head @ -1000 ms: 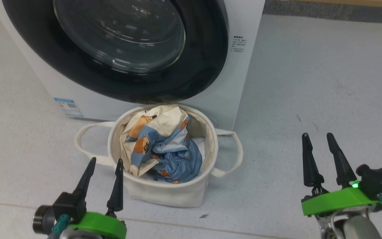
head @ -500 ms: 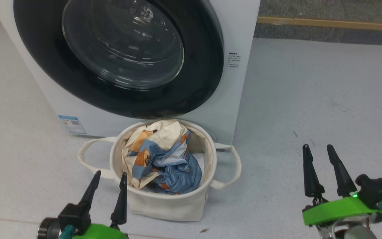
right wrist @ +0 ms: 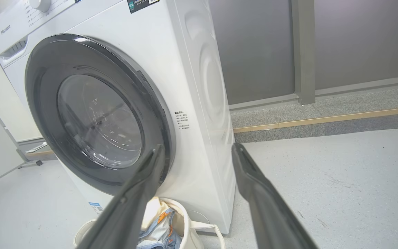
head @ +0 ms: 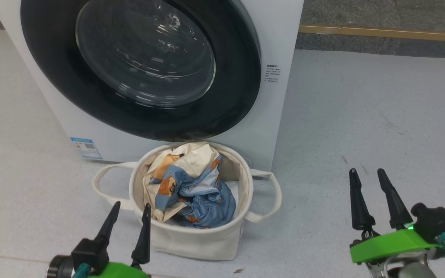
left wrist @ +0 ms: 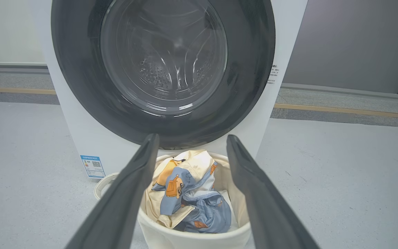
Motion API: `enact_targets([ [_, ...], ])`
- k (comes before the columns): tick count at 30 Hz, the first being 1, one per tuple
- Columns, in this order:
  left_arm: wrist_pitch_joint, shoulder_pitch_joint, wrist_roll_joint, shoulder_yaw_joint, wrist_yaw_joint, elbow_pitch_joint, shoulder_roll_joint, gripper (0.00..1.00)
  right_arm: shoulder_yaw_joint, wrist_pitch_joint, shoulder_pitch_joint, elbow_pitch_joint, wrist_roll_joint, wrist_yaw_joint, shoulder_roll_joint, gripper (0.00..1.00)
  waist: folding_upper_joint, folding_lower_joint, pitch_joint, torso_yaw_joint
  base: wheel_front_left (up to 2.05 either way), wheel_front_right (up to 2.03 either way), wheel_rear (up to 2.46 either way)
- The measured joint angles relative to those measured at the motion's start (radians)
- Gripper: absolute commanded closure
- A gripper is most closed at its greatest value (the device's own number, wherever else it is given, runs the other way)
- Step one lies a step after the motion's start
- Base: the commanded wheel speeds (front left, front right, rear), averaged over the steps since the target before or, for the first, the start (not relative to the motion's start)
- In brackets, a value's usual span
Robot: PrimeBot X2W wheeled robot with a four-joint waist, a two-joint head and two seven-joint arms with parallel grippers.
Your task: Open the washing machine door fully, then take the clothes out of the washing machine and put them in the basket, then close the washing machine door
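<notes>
The top of the washing machine door (head: 141, 69) was cut off in the head view. Its glossy black rim and bulging glass lay shut against the white washing machine (head: 280, 38). Just before it on the floor (head: 361, 116), the soft cream canvas basket (head: 191, 239) held the crumpled bear-print clothes (head: 191, 189). The left gripper (head: 132, 204) and right gripper (head: 366, 170) hung empty, fingers apart.

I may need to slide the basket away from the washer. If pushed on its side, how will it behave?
The basket looks like soft canvas, so its wall would probably dent before sliding. Holding crumpled clothes, it is likely light and might tip.
</notes>
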Motion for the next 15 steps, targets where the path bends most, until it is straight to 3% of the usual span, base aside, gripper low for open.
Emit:
enact_targets([
  [15,0.0,0.0,-0.02,-0.021,0.001,0.009,0.0,0.0,0.008,0.0,0.0,0.002,0.0,0.0,0.0,0.0,0.0,0.0,0.012,0.017,0.0,0.0,0.0],
])
